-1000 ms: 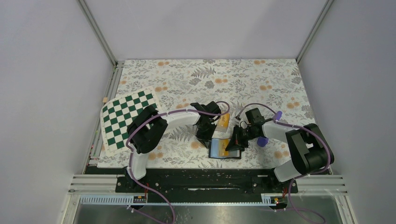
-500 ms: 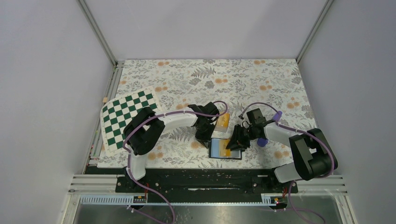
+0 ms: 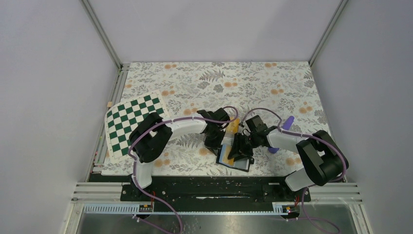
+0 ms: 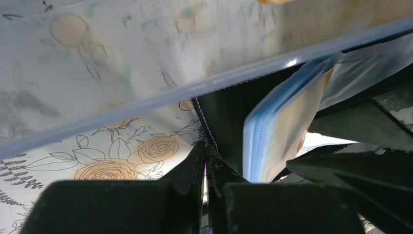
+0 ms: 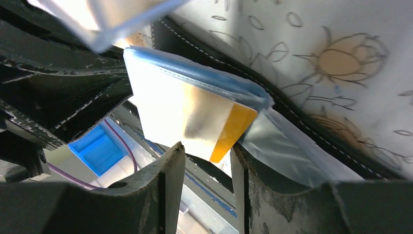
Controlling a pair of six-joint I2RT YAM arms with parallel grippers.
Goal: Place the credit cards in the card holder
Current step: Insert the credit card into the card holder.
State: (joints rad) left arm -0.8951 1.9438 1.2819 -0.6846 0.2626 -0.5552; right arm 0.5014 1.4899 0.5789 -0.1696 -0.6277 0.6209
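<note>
The black card holder (image 3: 242,165) lies open near the table's front edge, between my two grippers. My left gripper (image 3: 215,145) is shut on the edge of its black cover (image 4: 229,117), and the fingertips (image 4: 195,161) pinch the thin flap. The pale blue-grey pockets (image 4: 260,141) stand up beside it. An orange-yellow credit card (image 5: 234,130) sits partly in a pocket (image 5: 195,78), with one corner sticking out. My right gripper (image 5: 207,156) is open, its fingertips on either side of that corner. More orange cards (image 3: 233,126) lie behind the wallet.
A clear plastic box (image 4: 195,87) lies just behind the wallet, holding the other orange cards. A purple cylinder (image 3: 273,148) lies right of my right gripper. A green-and-white checkered board (image 3: 131,122) sits at the left. The table's front edge is close below the wallet.
My right gripper has moved left over the wallet, and the wallet has shifted and tilted slightly. The left gripper has stayed on the wallet's left edge.
</note>
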